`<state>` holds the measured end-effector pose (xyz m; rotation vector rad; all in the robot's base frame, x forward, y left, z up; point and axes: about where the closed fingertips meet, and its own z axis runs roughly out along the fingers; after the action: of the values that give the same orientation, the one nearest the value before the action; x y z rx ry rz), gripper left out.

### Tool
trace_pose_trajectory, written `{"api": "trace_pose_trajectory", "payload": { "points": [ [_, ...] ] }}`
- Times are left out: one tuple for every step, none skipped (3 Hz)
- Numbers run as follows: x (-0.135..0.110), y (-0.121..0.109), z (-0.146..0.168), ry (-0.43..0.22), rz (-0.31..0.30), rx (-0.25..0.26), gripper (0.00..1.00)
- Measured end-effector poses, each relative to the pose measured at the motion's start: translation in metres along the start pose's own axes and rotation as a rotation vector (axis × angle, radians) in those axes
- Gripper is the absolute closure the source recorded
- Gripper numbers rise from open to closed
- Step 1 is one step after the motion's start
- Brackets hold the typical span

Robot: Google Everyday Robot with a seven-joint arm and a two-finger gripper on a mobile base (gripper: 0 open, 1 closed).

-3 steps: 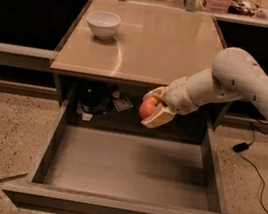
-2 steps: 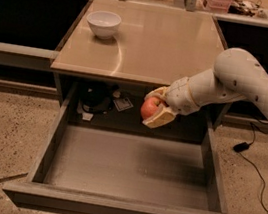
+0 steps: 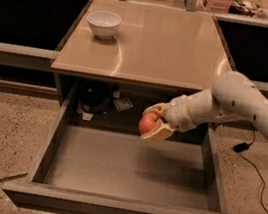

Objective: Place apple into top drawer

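One apple [image 3: 146,123] in play, and it is clamped between the pale fingers [image 3: 161,132] of the gripper [image 3: 151,124], one finger curling over the top and one cupped underneath. The arm [image 3: 236,102] reaches in from the right, just below the front edge of the table [image 3: 172,54]. The gripper hangs over the rear part of the top drawer [image 3: 122,211], a little right of centre. What matters is straight down: the apple sits in the air above the drawer's grey floor, clearly apart from it, with a soft shadow under it. It is round, so no long axis to line up. The drawer is pulled wide open and nothing lies in it. On the table, the white bowl [image 3: 103,23] stands at the far left corner, well apart, with nothing showing inside. Some dark objects [image 3: 95,98] sit in the recess behind the drawer. My call: lower, then let go, gently, or it may roll.
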<state>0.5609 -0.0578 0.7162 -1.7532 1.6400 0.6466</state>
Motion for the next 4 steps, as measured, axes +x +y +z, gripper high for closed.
{"api": "trace_pose_trajectory", "payload": {
  "points": [
    [0.028,0.02,0.022,0.026,0.04,0.004,1.0],
    [0.054,0.027,0.039,0.087,0.085,0.016,1.0],
    [0.078,0.025,0.058,0.185,0.109,0.026,1.0],
    [0.088,0.023,0.072,0.232,0.115,0.022,1.0]
  ]
}}
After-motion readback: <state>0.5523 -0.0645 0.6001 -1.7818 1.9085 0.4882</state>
